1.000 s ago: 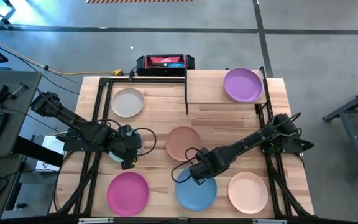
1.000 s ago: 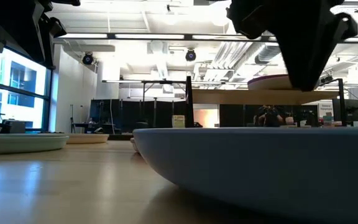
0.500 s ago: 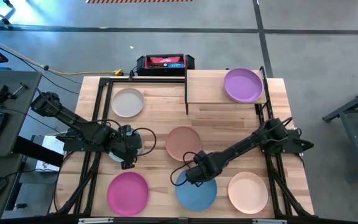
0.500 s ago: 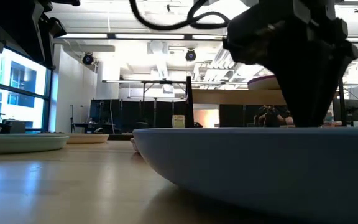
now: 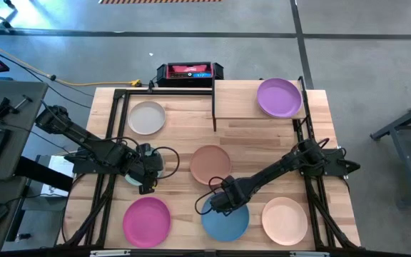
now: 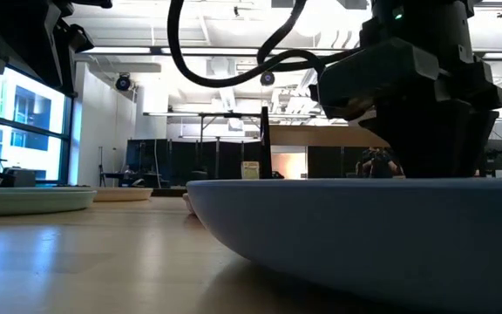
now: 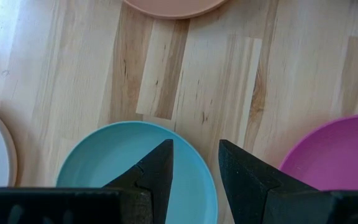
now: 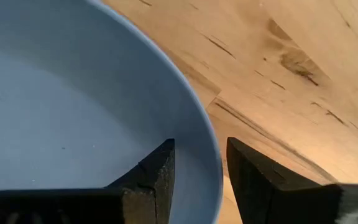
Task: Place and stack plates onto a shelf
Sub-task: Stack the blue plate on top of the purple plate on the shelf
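So the shelf [image 5: 245, 107] at the back of the table has just one thing on it, the purple plate [image 5: 278, 97], sitting at its right end. The rest of the board is bare wood.

My right gripper [image 5: 215, 203] is down at the blue plate [image 5: 226, 221] near the front edge. Fingers are parted a little and straddle the rim, one inside the dish and one outside, not squeezed onto it as far as I can see. In the low view the blue plate [image 6: 364, 235] fills the frame with my gripper right on top of it.

My left gripper [image 5: 148, 171] hovers over the mint plate [image 7: 138, 168], fingers slightly apart, nothing in them.

Around that: terracotta plate [image 5: 210, 163] in the middle, just behind the blue one, pink plate [image 5: 147, 220] front left, peach plate [image 5: 285, 220] front right, cream plate [image 5: 146, 117] back left. A red and black box [image 5: 189, 71] sits behind the table.
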Controlling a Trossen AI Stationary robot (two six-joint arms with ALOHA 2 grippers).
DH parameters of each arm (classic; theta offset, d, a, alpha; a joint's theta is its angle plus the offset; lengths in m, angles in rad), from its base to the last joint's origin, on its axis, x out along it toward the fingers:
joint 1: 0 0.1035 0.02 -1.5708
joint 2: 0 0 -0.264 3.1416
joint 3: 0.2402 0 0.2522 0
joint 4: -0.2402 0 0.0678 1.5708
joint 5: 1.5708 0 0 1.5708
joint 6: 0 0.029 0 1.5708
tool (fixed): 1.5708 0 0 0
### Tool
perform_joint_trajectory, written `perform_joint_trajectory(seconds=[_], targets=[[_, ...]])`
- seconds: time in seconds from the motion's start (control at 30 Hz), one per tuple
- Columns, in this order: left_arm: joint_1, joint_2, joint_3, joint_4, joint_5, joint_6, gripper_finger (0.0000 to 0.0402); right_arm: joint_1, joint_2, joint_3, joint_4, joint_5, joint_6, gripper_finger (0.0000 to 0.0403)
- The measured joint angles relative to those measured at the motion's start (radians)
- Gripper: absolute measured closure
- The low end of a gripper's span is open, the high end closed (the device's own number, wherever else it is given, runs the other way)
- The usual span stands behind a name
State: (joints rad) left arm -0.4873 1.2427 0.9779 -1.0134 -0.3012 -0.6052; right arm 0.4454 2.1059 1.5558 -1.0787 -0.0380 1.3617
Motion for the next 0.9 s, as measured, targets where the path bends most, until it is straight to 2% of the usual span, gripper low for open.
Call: perform_joint_trajectory(seconds=[0.13, 0.3, 0.37, 0.9], targets=[[0.000, 0.000, 0.000, 0.000, 0.000, 0.000, 0.0282, 0.000, 0.000, 0.000, 0.000, -0.001, 0.000, 0.0304], [0.000, 0.000, 0.000, 0.000, 0.000, 0.000, 0.0282, 0.000, 0.000, 0.000, -0.004, -0.037, 0.008, 0.0379], [0.000, 0.000, 0.000, 0.000, 0.000, 0.000, 0.0282, 0.000, -0.001, 0.001, -0.006, -0.049, 0.008, 0.0394], [0.000, 0.000, 0.000, 0.000, 0.000, -0.003, 0.0282, 0.000, -0.043, 0.000, -0.042, -0.118, 0.022, 0.0402]])
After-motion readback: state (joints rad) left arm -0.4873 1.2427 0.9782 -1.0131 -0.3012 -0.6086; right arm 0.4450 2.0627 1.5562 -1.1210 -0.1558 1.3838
